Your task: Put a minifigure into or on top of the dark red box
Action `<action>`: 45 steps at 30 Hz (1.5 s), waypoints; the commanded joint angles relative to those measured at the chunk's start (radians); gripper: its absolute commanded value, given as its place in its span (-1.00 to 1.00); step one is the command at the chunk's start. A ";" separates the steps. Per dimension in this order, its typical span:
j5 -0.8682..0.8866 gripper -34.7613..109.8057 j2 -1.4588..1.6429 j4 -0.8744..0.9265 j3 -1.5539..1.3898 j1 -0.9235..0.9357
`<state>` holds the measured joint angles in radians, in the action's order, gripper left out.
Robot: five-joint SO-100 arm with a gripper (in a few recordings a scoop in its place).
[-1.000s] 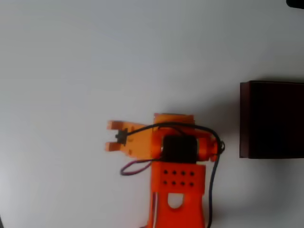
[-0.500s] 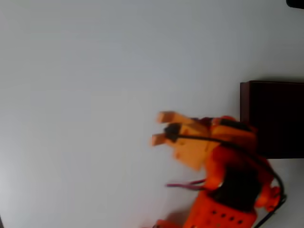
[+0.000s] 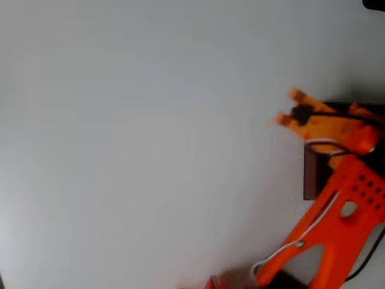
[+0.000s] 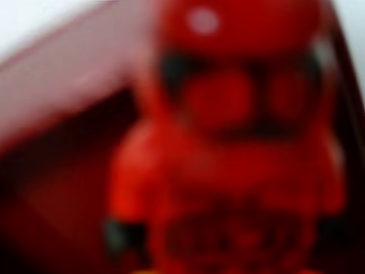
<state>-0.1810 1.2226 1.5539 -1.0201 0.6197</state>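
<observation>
White table (image 3: pixel 132 132); minifigure (image 4: pixel 228 154) upright, head up, above dark red box (image 4: pixel 51 114).

Overhead view: arm has swung from table centre to the right, gripper (image 3: pixel 287 107) now at the dark red box (image 3: pixel 310 180) upper-left corner.

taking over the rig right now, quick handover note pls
Tool: fingertips sit slightly apart in the overhead view, at the left edge of the dark red box; a grip can't be confirmed there.
Minifigure: a blurred red figure right in front of the wrist camera, box wall behind it, so it looks carried.
Done: figure brought to the box.
Left: move over the dark inside and let it go.
</observation>
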 commanded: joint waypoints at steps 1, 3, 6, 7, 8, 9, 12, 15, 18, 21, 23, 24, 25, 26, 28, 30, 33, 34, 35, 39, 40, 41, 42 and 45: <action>0.000 -0.52 -0.107 0.038 0.216 0.055; 0.005 -0.52 -0.204 0.071 0.334 0.078; -0.003 -0.52 -0.437 0.210 0.690 0.117; -0.003 -0.52 -0.525 0.258 0.833 0.129; -0.003 -0.52 -0.552 0.264 0.864 0.138; -0.005 -0.52 -0.566 0.264 0.865 0.144; 0.008 -0.32 -0.581 0.264 0.850 0.150; 0.029 -0.18 -0.560 0.265 0.825 0.137; 0.028 -0.16 -0.528 0.265 0.793 0.115; 0.017 -0.14 -0.471 0.267 0.727 0.098; 0.005 -0.14 -0.403 0.267 0.658 0.081; 0.000 -0.14 -0.362 0.267 0.620 0.069; -0.002 -0.14 -0.314 0.267 0.575 0.055; -0.003 -0.14 -0.261 0.267 0.526 0.041; -0.003 -0.15 -0.143 0.265 0.407 0.012; -0.003 -0.15 -0.014 0.261 0.275 -0.021; 0.009 -0.15 0.242 0.195 -0.006 -0.081; 0.014 -0.15 0.337 0.166 -0.106 -0.103; 0.018 -0.15 0.428 0.147 -0.192 -0.127; 0.054 -0.15 0.733 0.106 -0.457 -0.238; 0.067 -0.16 0.808 0.089 -0.518 -0.275; 0.086 -0.16 0.888 0.069 -0.581 -0.313; 0.104 -0.16 0.965 0.051 -0.638 -0.354; 0.173 -0.18 1.146 0.035 -0.770 -0.485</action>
<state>-0.0506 2.1660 1.6061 -1.6812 0.2332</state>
